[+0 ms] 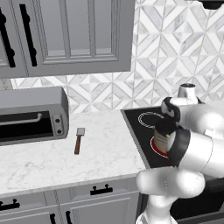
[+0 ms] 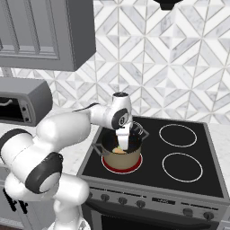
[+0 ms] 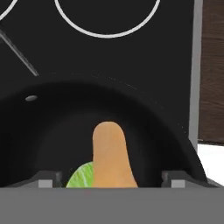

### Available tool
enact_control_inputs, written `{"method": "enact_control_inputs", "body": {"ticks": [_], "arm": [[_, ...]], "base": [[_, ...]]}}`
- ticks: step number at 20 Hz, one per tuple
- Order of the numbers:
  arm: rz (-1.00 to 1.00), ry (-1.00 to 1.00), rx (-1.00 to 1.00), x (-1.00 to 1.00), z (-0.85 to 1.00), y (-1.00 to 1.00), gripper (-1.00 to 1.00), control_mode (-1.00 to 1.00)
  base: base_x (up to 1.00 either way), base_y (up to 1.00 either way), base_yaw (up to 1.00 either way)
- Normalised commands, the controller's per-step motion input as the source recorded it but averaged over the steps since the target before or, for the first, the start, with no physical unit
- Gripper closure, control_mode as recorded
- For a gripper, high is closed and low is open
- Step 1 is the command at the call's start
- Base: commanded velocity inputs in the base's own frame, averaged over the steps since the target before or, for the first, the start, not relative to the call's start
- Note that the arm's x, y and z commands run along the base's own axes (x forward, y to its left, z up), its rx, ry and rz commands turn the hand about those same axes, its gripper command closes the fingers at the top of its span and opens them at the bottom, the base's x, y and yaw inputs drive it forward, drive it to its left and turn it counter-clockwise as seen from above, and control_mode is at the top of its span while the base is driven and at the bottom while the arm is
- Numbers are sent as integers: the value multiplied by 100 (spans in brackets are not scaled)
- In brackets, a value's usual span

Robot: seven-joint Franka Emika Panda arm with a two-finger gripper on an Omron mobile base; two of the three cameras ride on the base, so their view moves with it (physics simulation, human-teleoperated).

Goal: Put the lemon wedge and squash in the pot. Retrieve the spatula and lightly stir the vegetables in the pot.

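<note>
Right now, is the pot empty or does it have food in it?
Not empty. In the hand view, the squash and the lemon wedge lie inside the pot; the squash shows again from the right base view.

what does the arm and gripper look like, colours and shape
The arm is glossy white, built of fat rounded segments with dark black bands at the joints. The gripper is a white block ending in two small dark finger tips. A round dark marking is visible on the wrist.

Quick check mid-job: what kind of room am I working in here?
A home-style kitchen, rendered: a black cooktop with ring burners, a toaster oven on a marble counter, grey cabinets above. The pot sits on a burner.
</note>
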Motion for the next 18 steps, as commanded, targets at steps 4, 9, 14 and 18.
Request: {"method": "enact_control_inputs", "body": {"ticks": [4, 9, 14, 18], "arm": [[0, -2, 9, -41, 87, 4, -100, -100], [3, -1, 6, -62, 100, 54, -100, -100], [6, 5, 0, -50, 74, 97, -100, -100], [7, 11, 0, -33, 37, 100, -100, -100]], "base": [[0, 0, 0], [0, 0, 0], [0, 0, 0], [0, 0, 0]]}}
